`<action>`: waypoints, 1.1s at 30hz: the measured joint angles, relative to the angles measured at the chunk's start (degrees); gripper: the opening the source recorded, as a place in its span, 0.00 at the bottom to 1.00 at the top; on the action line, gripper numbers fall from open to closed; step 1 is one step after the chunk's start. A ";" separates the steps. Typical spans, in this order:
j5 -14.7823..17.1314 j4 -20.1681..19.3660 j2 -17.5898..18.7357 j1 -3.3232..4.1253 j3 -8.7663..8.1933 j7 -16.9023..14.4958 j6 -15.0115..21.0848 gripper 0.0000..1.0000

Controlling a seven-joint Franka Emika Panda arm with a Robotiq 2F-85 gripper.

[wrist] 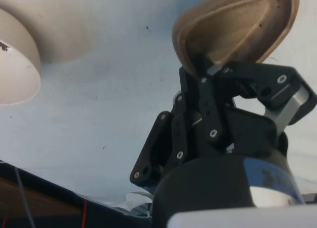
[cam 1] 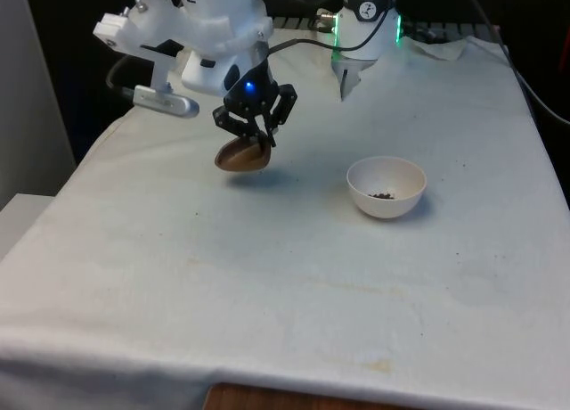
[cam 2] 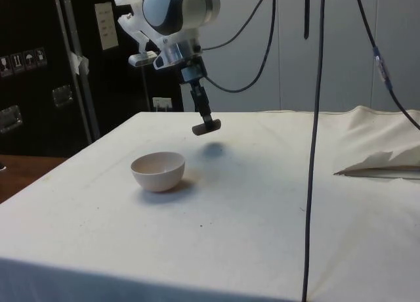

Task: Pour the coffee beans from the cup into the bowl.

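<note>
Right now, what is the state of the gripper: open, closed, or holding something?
Gripper: closed on the rim of the brown cup, held above the table beside the white bowl.

There is one brown cup (cam 1: 242, 156), one white bowl (cam 1: 386, 186) and one black two-finger gripper (cam 1: 259, 141), so each of these kinds counts a single piece. Inside the bowl lies one small dark cluster of coffee beans (cam 1: 382, 195), too fine to count bean by bean. One white cloth (cam 1: 267, 285) covers the one table, several dark cables (cam 2: 315, 144) hang down in the side view, and one rumpled fold of cloth (cam 2: 384, 161) lies at that view's right.
</note>
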 measured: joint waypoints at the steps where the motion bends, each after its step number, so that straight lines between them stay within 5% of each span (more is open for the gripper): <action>1: 0.11 0.00 0.06 -0.11 0.00 -0.17 0.00 0.01; 33: 3.78 -5.79 -0.57 -0.17 2.29 -2.41 14.09 0.01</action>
